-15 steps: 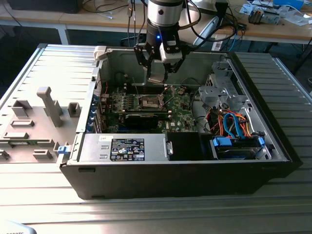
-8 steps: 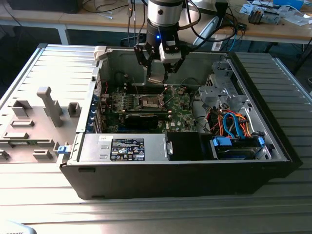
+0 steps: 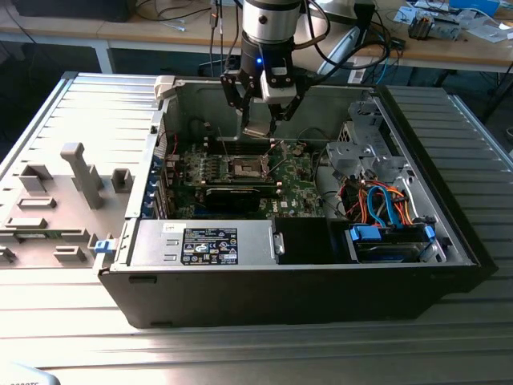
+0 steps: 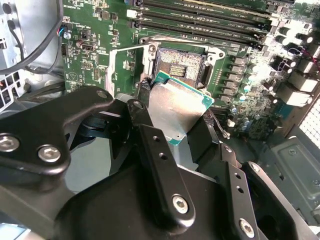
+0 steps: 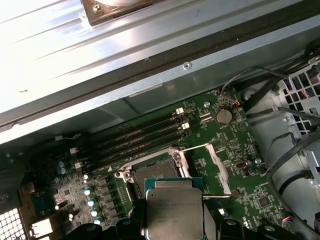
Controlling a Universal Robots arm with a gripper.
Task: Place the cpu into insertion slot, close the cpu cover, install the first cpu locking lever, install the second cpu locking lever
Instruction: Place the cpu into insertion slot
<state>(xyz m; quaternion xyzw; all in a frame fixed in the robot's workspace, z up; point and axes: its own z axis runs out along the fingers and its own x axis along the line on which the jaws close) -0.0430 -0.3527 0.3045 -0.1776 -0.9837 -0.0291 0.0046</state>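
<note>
Tool [image 3: 260,127], black metal, pinching flat square dull-silver cpu [image 5: 174,212] above open rectangular socket [image 4: 181,62].

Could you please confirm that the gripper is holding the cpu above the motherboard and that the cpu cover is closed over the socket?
Not quite: the cpu cover is open, swung aside from the bare socket, as the first wrist view shows. The gripper does hold the cpu above the motherboard.
</note>
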